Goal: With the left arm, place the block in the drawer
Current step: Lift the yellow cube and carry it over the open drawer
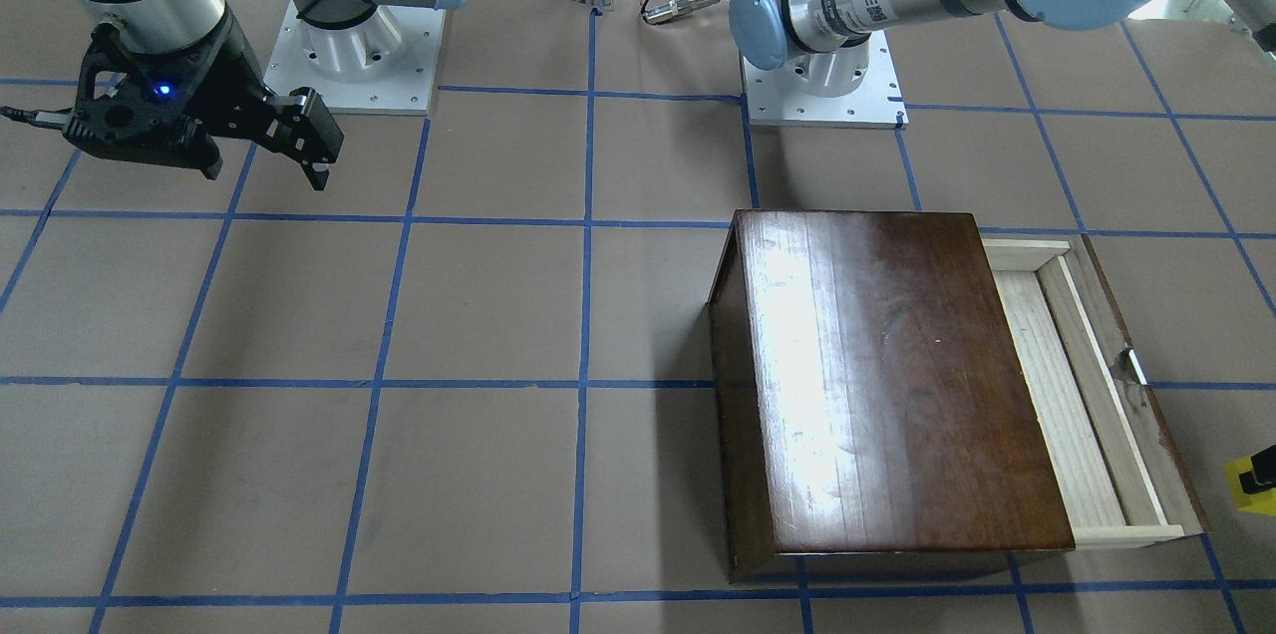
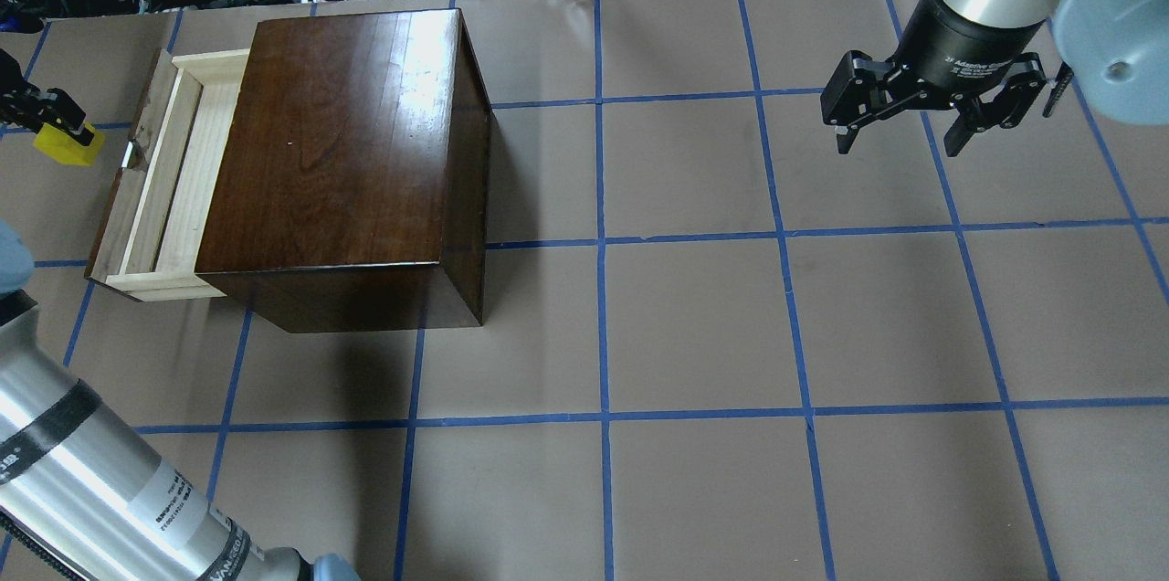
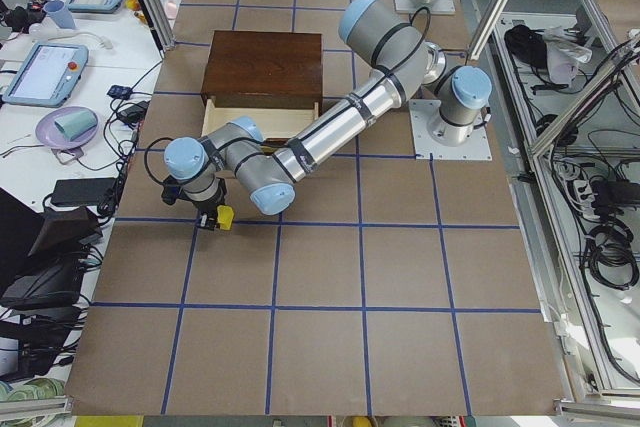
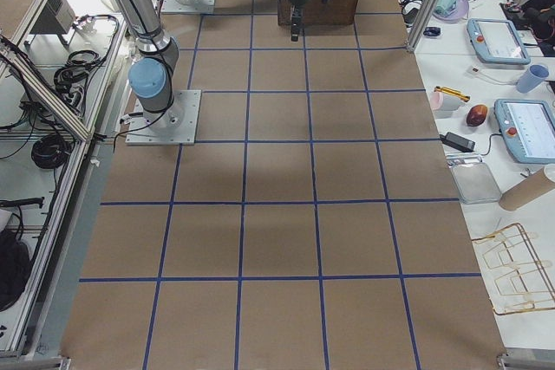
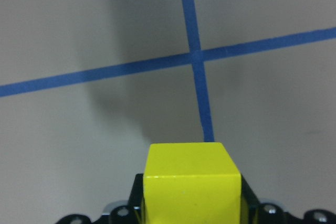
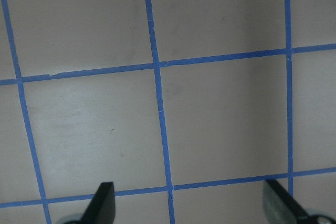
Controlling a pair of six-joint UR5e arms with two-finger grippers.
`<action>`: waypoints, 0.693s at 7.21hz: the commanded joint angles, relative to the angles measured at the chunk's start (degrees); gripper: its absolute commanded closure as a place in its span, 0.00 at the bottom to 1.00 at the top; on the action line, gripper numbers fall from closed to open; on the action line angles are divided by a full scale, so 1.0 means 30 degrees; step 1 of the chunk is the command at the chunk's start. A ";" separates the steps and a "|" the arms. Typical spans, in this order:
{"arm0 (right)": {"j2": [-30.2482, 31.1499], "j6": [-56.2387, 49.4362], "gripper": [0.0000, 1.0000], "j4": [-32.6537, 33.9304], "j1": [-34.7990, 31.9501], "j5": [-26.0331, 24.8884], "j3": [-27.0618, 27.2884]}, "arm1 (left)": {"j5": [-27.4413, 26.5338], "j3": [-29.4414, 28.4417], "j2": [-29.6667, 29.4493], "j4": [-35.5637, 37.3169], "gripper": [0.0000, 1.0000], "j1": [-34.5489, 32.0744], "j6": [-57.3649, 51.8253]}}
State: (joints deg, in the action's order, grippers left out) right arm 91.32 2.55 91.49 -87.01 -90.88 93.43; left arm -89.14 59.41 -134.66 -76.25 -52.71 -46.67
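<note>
My left gripper (image 2: 57, 120) is closed on a small bright yellow block (image 2: 68, 145). In the left wrist view the block (image 5: 191, 182) fills the bottom centre, with a black finger pressed against each side. Beyond it lies brown table paper where two blue tape lines cross. The block is held clear of the table.

The block is outside the drawer (image 2: 196, 179). It sits just beyond the drawer's dark front panel, near the panel's far end as seen from above. In the side view from my left, my long silver arm reaches past the box, and the block (image 3: 225, 217) shows at its tip.

The drawer is pulled partway out of a glossy dark brown wooden box (image 2: 338, 133), on the side facing my left gripper. It is a long, shallow tray of pale wood, and the part that shows is bare floor and side rails.

My right gripper (image 2: 900, 138) hangs over the table (image 2: 694, 325), well apart from the box on the opposite side. Its fingers (image 6: 102, 205) are spread wide, and its wrist view shows only table paper and tape lines between them.
</note>
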 commanded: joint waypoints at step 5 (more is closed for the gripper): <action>0.0000 0.0000 0.00 0.0000 0.0000 0.0000 -0.0001 | -0.0023 0.5183 0.6734 -0.2320 0.69 -0.0416 0.2272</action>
State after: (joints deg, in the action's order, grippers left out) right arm 91.32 2.55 91.49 -87.01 -90.88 93.43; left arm -89.31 72.48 -118.27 -80.86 -53.51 -43.75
